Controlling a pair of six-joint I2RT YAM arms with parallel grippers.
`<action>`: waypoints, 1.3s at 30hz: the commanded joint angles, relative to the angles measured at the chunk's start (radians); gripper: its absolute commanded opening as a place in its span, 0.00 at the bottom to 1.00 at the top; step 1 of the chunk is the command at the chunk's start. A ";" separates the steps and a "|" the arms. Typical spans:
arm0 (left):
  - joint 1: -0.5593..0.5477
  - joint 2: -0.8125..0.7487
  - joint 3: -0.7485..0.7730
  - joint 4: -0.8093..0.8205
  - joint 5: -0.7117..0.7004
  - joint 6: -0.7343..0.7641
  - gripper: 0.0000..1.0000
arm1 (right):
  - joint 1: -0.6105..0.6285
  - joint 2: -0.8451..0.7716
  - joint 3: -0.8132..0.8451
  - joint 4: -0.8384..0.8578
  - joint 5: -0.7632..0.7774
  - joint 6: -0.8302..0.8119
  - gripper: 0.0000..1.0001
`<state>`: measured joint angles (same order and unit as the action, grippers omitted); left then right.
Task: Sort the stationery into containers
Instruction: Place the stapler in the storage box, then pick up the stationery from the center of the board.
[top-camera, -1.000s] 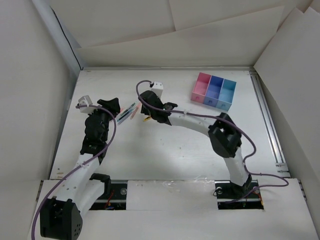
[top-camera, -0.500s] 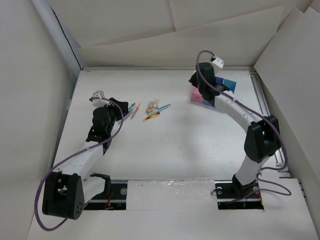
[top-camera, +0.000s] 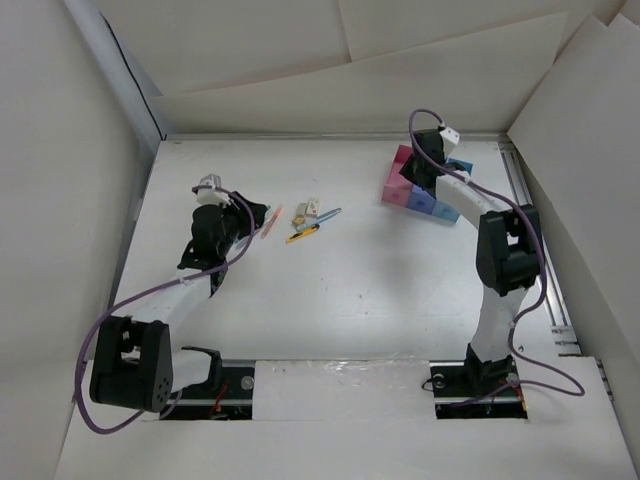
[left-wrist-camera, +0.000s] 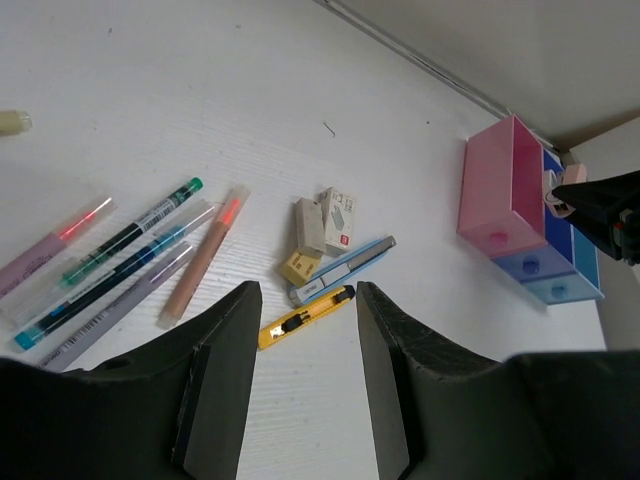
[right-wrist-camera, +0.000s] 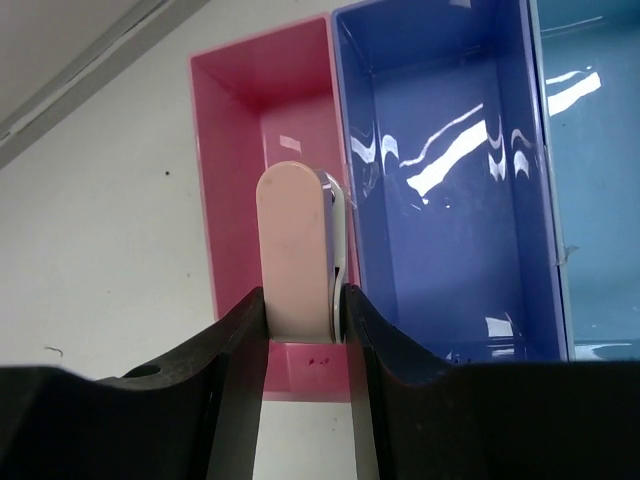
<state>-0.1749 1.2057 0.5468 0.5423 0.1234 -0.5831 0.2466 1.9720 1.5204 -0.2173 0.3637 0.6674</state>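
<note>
My right gripper (top-camera: 425, 165) is shut on a pale pink eraser-like block (right-wrist-camera: 299, 250) and holds it over the pink bin (right-wrist-camera: 255, 130), close to the wall shared with the dark blue bin (right-wrist-camera: 450, 180). The light blue bin (right-wrist-camera: 600, 150) is the last in the row. The bins (top-camera: 400, 175) stand at the back right, partly hidden by the arm. My left gripper (left-wrist-camera: 303, 300) is open and empty above the table, just short of the loose stationery. That includes several pens (left-wrist-camera: 120, 260), a pinkish pen (left-wrist-camera: 205, 255), small beige blocks (left-wrist-camera: 310, 225), a blue cutter (left-wrist-camera: 345, 270) and a yellow cutter (left-wrist-camera: 303, 317).
The loose items lie mid-table at the back (top-camera: 300, 222), between the two arms. White walls close in the table on the left, back and right. A metal rail (top-camera: 535, 250) runs along the right edge.
My right arm has swung from the pile of stationery to the bins, carrying the pink block. My left arm has reached a little further forward toward the pens.
</note>
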 joint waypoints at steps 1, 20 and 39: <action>-0.002 0.008 0.047 0.045 0.027 0.019 0.39 | -0.001 -0.012 0.061 0.026 -0.023 -0.022 0.12; -0.021 0.008 0.056 0.045 0.027 0.019 0.39 | 0.042 -0.084 0.041 0.027 -0.032 -0.031 0.58; -0.021 -0.058 0.038 0.045 0.025 0.019 0.39 | 0.451 0.232 0.342 -0.108 0.080 -0.040 0.55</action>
<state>-0.1951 1.1908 0.5602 0.5423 0.1440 -0.5797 0.7193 2.1494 1.7588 -0.2417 0.3767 0.6312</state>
